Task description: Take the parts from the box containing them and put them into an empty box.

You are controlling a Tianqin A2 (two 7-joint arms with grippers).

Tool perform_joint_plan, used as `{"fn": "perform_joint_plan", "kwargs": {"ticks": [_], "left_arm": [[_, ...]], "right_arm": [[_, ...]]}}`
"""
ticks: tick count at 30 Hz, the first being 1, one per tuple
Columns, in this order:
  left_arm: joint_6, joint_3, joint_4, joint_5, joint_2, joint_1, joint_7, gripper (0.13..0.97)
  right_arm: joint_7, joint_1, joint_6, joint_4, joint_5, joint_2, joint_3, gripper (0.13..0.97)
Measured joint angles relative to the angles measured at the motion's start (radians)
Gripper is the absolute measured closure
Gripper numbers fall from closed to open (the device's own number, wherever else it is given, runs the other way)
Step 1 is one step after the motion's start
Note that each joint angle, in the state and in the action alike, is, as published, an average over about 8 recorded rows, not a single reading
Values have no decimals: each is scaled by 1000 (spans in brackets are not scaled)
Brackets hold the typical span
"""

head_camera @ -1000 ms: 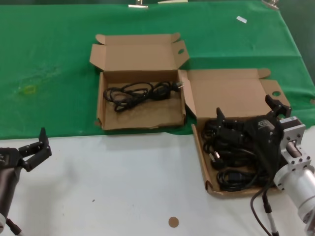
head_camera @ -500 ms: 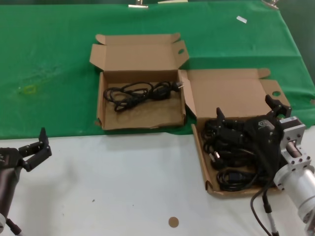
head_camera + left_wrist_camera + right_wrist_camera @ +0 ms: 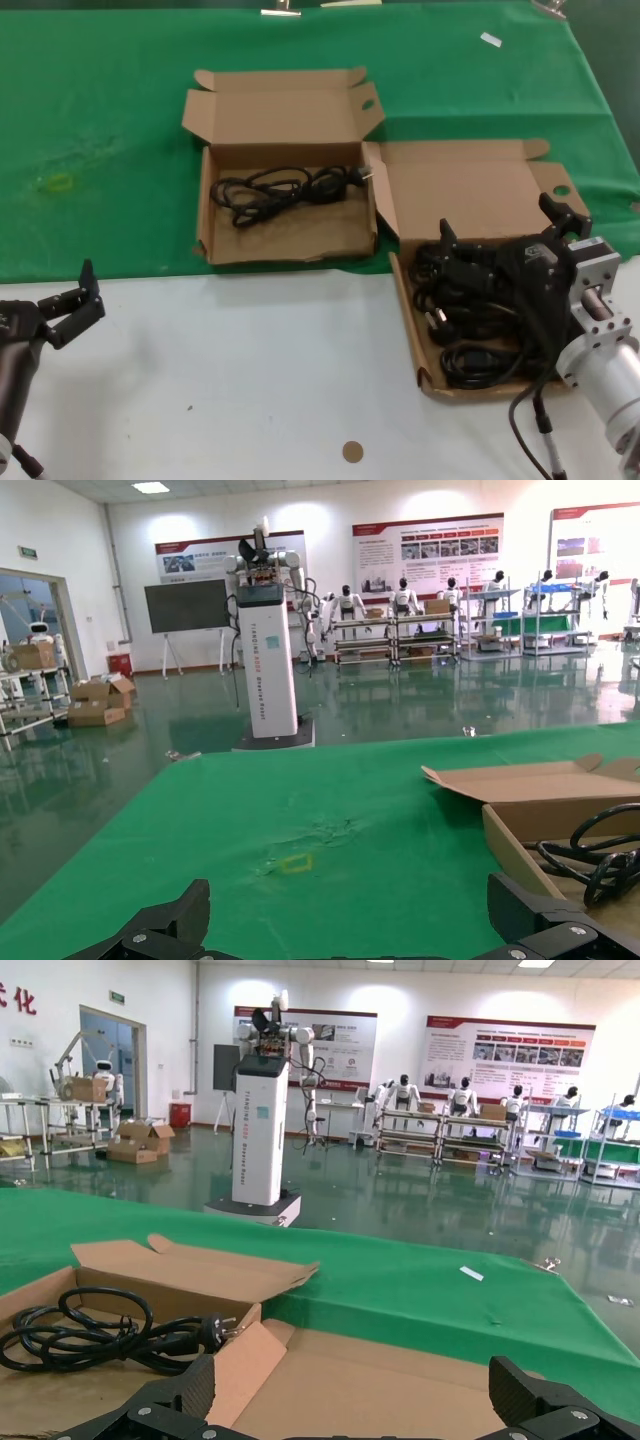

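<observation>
The box with outward-leaning walls [image 3: 406, 312] lies at the right and holds several coiled black power cables [image 3: 468, 322]. My right gripper [image 3: 500, 225] hangs open over those cables, with nothing between its fingers; in the right wrist view [image 3: 350, 1410] its jaws stand wide apart over the box's lid [image 3: 400, 1380]. The upright-walled box [image 3: 300, 238] lies at the centre left and holds one coiled cable [image 3: 285, 190], which also shows in the right wrist view [image 3: 90, 1335]. My left gripper [image 3: 70, 295] is open and empty at the table's front left, and also shows in the left wrist view [image 3: 350, 925].
A green cloth [image 3: 100, 120] covers the far half of the table, and the near half is white [image 3: 250, 380]. A small brown disc [image 3: 352, 452] lies near the front edge. My own black cable [image 3: 530, 420] hangs by the right arm. A yellow mark [image 3: 58, 182] sits on the cloth.
</observation>
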Motion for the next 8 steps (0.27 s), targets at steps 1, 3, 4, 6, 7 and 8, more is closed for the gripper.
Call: {"fn": "perform_joint_plan", "kwargs": {"ticks": [1, 3, 4, 6, 7, 8], "left_arm": [[0, 0, 0, 0, 0, 0, 0, 132], [0, 0, 0, 0, 0, 0, 0, 132], [0, 0, 0, 0, 0, 0, 0, 132], [0, 0, 0, 0, 0, 0, 0, 132], [0, 0, 0, 0, 0, 0, 0, 132], [0, 0, 0, 0, 0, 0, 0, 132]], "right_arm": [[0, 0, 0, 0, 0, 0, 0, 129], [0, 0, 0, 0, 0, 0, 0, 129], [0, 0, 0, 0, 0, 0, 0, 129], [0, 0, 0, 0, 0, 0, 0, 129], [0, 0, 0, 0, 0, 0, 0, 129], [0, 0, 0, 0, 0, 0, 0, 129]]}}
